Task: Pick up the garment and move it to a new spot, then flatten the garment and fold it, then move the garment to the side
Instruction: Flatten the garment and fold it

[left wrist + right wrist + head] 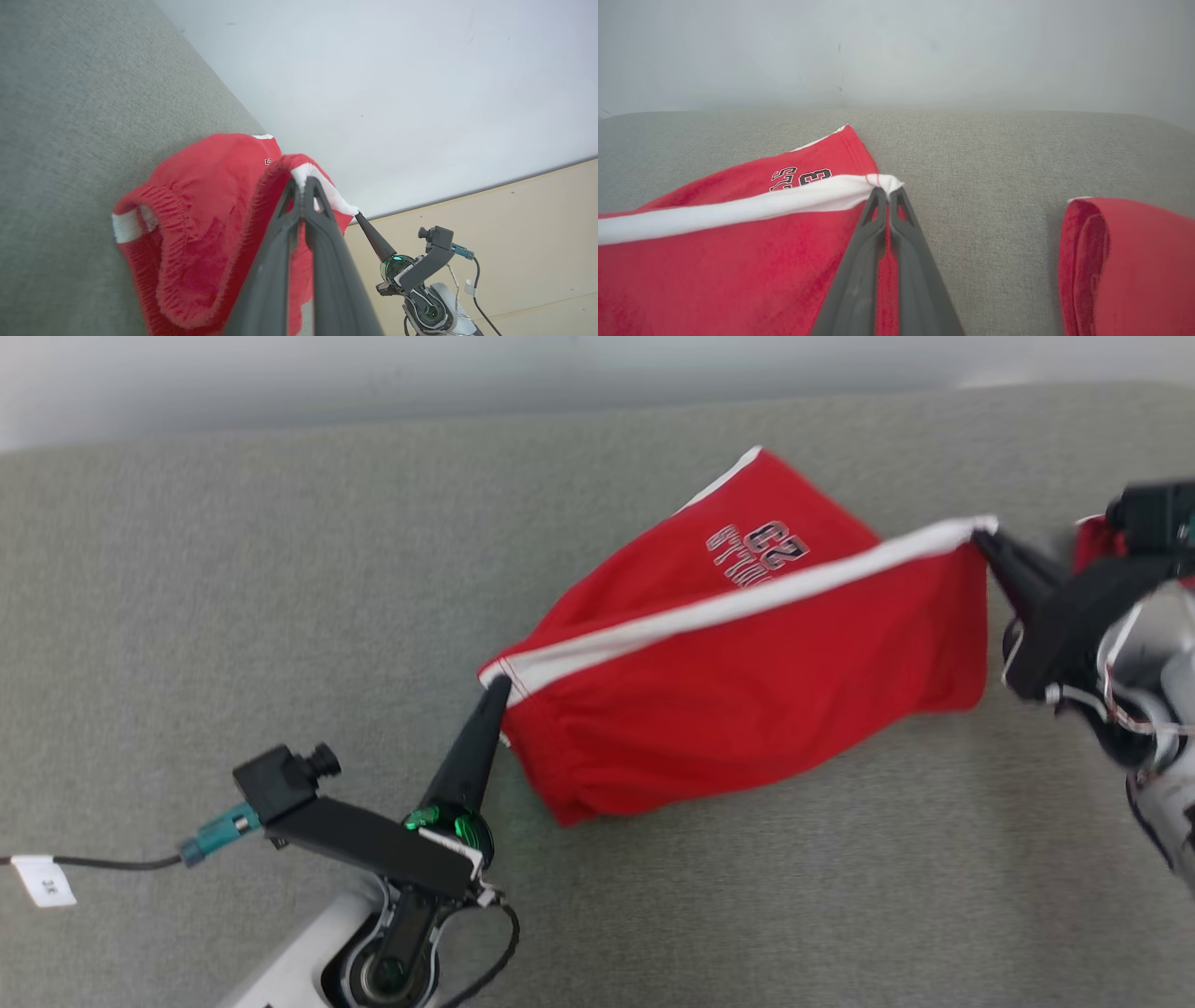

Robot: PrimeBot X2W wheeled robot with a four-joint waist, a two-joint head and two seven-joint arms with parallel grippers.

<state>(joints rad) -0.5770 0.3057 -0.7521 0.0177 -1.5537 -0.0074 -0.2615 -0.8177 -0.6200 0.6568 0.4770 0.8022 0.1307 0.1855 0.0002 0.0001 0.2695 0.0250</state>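
Observation:
The garment (747, 709) is a pair of red shorts with a white side stripe and a dark "23" print. It is stretched between my two grippers over the grey fabric surface (280, 569). My left gripper (498, 687) is shut on the stripe's left end, and the left wrist view shows its fingertips (301, 184) pinching the white edge of the garment (196, 224). My right gripper (982, 534) is shut on the stripe's right end, with its tips (886, 191) clamped on the white corner of the garment (714, 261). The right gripper (359, 215) also appears across the cloth.
A second red cloth (1125, 261) lies on the grey surface just right of my right gripper, partly hidden behind that arm (1088, 541). A pale wall (560, 373) borders the far edge. A cable with a white tag (42, 879) trails at the lower left.

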